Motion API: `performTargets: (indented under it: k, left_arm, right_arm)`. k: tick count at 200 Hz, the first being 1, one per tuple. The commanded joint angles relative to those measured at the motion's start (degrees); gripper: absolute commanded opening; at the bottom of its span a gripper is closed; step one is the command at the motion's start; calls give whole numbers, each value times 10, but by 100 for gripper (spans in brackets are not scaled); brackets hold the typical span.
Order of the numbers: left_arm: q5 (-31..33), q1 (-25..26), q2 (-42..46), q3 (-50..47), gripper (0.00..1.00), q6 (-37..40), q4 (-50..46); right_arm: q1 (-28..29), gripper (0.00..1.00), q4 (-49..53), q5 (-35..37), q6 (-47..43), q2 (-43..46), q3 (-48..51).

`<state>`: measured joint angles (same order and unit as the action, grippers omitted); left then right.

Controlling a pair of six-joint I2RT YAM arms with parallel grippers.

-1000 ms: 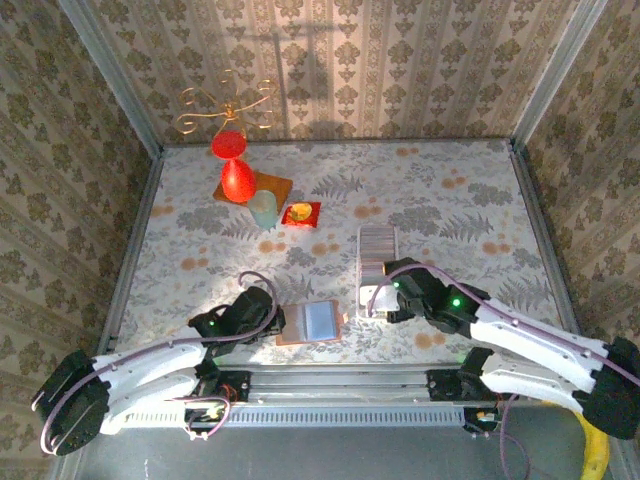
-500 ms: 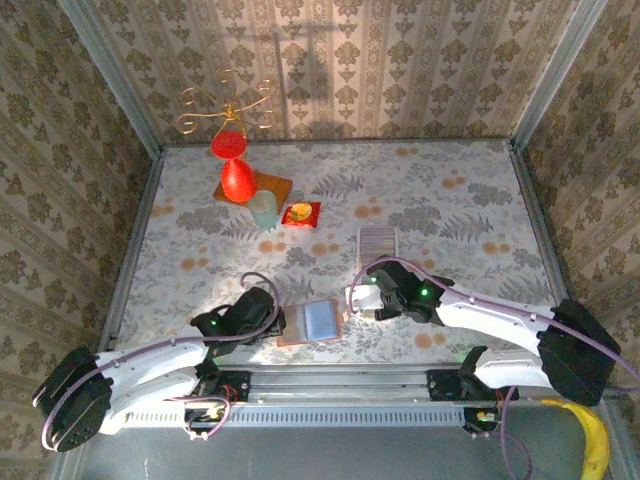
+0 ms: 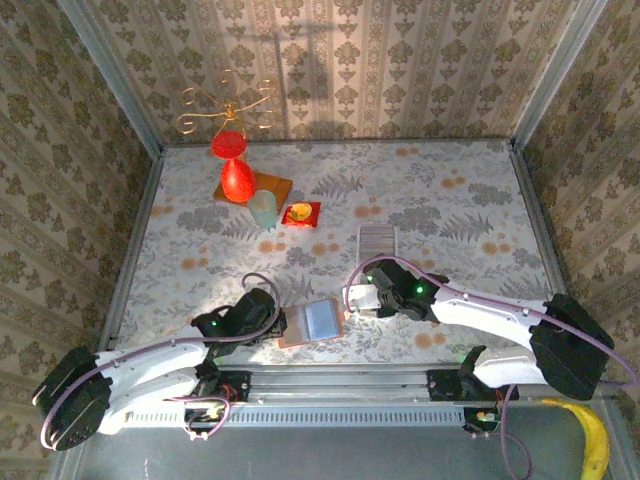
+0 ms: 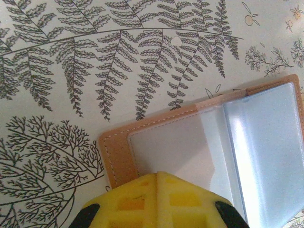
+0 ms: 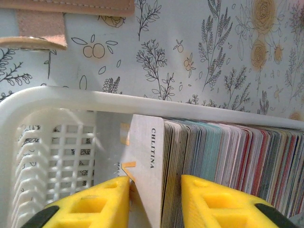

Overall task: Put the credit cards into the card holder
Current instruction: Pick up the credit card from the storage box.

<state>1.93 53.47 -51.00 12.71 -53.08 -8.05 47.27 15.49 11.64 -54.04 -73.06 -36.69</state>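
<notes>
The credit cards (image 5: 223, 142) stand packed in a white tray (image 5: 61, 96). The right gripper (image 5: 155, 183) straddles the front few, one finger touching the card printed "CHLITINA"; whether it clamps, I cannot tell. Nearby the card holder (image 4: 199, 137) lies open, with the left gripper (image 4: 156, 183) closed at its edge.

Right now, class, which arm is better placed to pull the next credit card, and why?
The right. The right claw straddles the front credit card in the tray, while the left claw is shut at the edge of the card holder, away from the tray.
</notes>
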Motion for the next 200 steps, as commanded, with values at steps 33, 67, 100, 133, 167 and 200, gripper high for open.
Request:
performTargets:
  k: [33,67,100,133,167,200]
  left_arm:
    - [9,8,3,11,0,-3,-13]
    - [10,11,3,12,0,-3,-15]
    - [12,12,2,14,0,-3,-15]
    - [12,14,0,17,0,-2,-17]
    - [13,14,1,19,0,-2,-21]
    - [14,15,4,20,0,-1,-25]
  right_arm:
    - [-7,23,6,11,1,14,-13]
    - [-7,21,7,12,8,35,-14]
    - [-6,19,12,9,16,56,-15]
    - [-7,16,16,10,21,60,-13]
    - [-7,12,17,10,24,64,-15]
    - [-6,9,29,6,39,86,-19]
